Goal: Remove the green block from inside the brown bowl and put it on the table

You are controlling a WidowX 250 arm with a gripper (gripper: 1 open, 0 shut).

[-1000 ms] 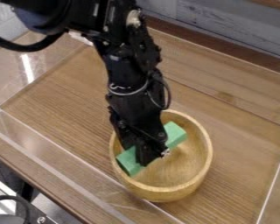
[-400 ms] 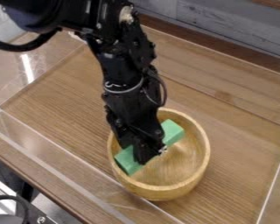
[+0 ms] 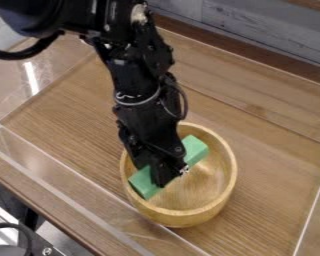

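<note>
The brown bowl (image 3: 203, 195) sits on the table (image 3: 69, 120) toward the front right. Inside it the green block (image 3: 199, 151) lies tilted, its upper end at the bowl's far side and its lower end (image 3: 147, 185) near the left rim. My gripper (image 3: 167, 172) reaches down into the bowl from the black arm above and is shut on the middle of the green block, hiding that part. Whether the block rests on the bowl's floor cannot be told.
Clear acrylic walls (image 3: 49, 190) stand along the table's front and sides. The black arm (image 3: 129, 60) rises from the bowl toward the upper left. Bare wood tabletop lies left of and behind the bowl.
The arm and gripper have shifted slightly left and up, with the green block moving along in the grip.
</note>
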